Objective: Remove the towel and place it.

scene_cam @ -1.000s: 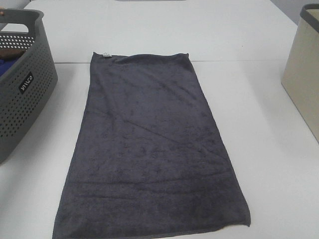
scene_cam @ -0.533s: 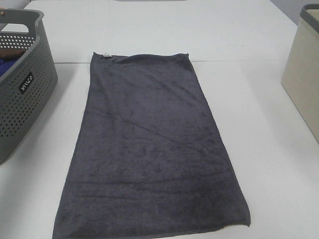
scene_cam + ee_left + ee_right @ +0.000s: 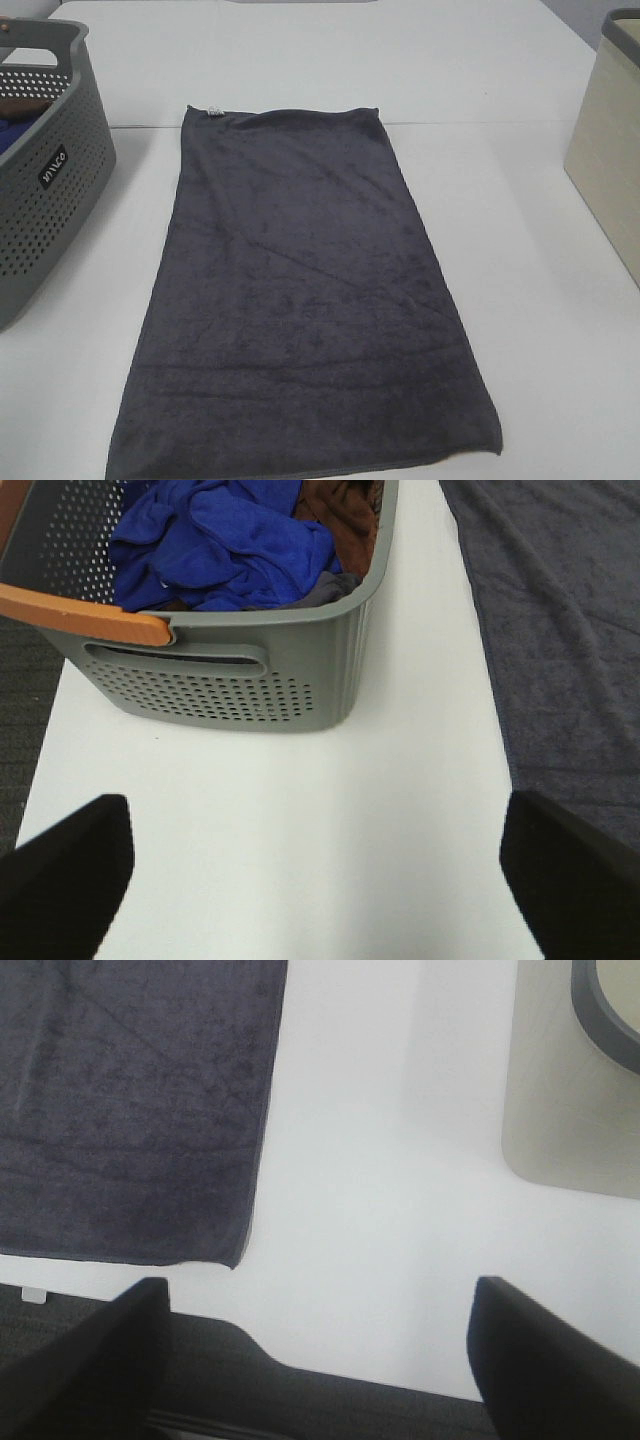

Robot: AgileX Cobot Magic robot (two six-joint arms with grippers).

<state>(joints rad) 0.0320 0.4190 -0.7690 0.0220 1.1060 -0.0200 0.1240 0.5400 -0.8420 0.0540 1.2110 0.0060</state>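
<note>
The dark charcoal-grey towel point(image 3: 305, 300) lies spread flat on the white table point(image 3: 520, 300), its long side running from front to back, with a small white tag point(image 3: 213, 111) at its far left corner. Its edge also shows in the left wrist view point(image 3: 570, 630) and its corner in the right wrist view point(image 3: 130, 1110). My left gripper point(image 3: 320, 880) is open and empty over bare table between the grey basket and the towel. My right gripper point(image 3: 320, 1350) is open and empty over the table's front edge, right of the towel. Neither gripper shows in the exterior high view.
A grey perforated plastic basket point(image 3: 45, 190) stands at the left; the left wrist view shows its wall point(image 3: 230, 680), orange handle point(image 3: 90, 620), blue cloth point(image 3: 220, 540) and brown cloth inside. A beige bin point(image 3: 610, 150) stands at the right, also in the right wrist view point(image 3: 570, 1110).
</note>
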